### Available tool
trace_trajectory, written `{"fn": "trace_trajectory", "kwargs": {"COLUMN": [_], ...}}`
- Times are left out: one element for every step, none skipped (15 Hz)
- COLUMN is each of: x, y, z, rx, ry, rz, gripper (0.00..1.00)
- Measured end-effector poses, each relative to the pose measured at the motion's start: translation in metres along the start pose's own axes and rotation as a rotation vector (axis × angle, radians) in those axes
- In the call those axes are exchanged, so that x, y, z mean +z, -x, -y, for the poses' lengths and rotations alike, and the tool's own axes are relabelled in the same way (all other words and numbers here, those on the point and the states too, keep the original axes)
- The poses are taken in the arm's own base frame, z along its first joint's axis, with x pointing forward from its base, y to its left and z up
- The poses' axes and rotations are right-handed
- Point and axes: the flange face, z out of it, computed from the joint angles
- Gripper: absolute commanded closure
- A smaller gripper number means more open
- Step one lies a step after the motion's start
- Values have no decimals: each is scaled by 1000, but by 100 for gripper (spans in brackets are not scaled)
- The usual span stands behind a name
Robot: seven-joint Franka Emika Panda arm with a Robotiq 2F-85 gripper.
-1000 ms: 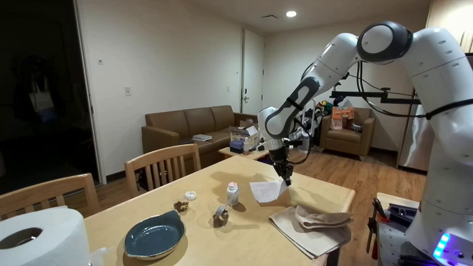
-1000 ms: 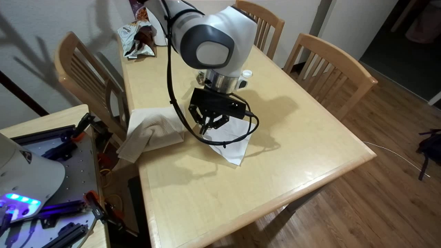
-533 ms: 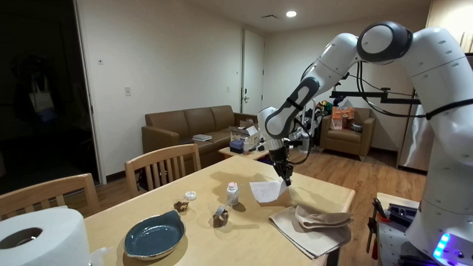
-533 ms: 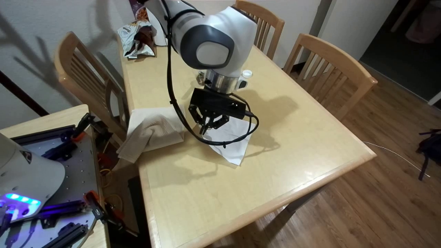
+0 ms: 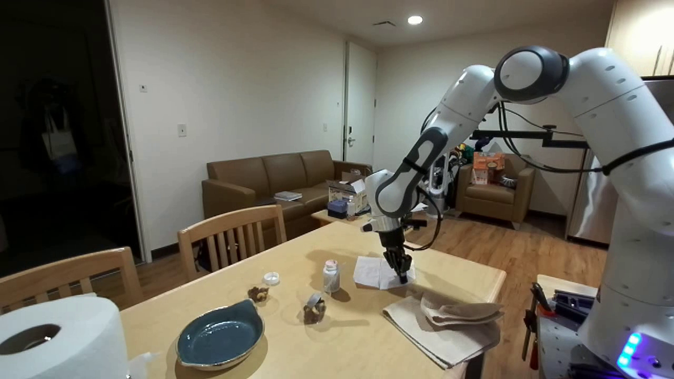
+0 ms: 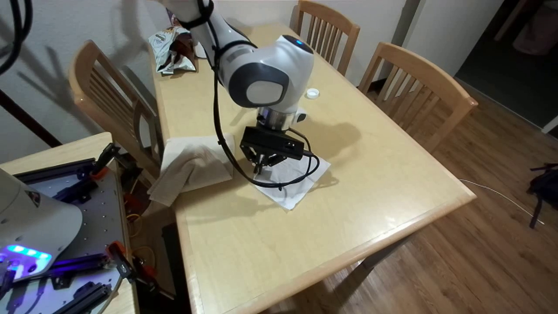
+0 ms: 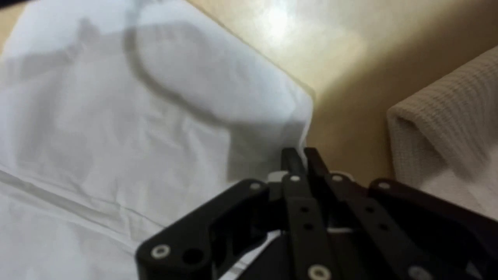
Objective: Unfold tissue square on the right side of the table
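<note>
The tissue (image 7: 128,124) is spread almost flat on the table (image 6: 327,244), near the folded cloth (image 6: 200,165). Its edge is between the fingers (image 7: 291,161) of the gripper (image 7: 303,155), which are starting to open. Probably the laying down of the unfolded part is in hand; next, the edge should be released and the gripper raised gently, so that nothing is dragged.

In an exterior view, the end effector (image 5: 403,279) points down onto the white tissue (image 5: 368,271) on the table (image 5: 347,347), at the side nearest the folded cloth (image 5: 421,326). A bottle (image 5: 331,278) (white, pinkish on top) stands upright nearby; the brown lump (image 5: 314,311) near it is too small to name surely.
</note>
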Motion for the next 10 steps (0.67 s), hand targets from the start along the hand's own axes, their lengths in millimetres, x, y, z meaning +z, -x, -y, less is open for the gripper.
{"fn": "trace_trajectory", "kwargs": {"x": [3, 4, 5, 5, 4, 4, 4, 4, 3, 1], "y": [-4, -7, -9, -11, -13, -15, -17, -18, -19, -21], "z": [-1, 0, 1, 3, 4, 5, 6, 7, 7, 7], "rx": [2, 3, 5, 6, 9, 11, 10, 9, 9, 10], "ry": [7, 6, 5, 4, 3, 3, 3, 3, 5, 10], "rz": [-8, -10, -12, -14, -15, -16, -17, -17, -19, -21], "gripper": [54, 49, 42, 36, 28, 23, 15, 9, 2, 1]}}
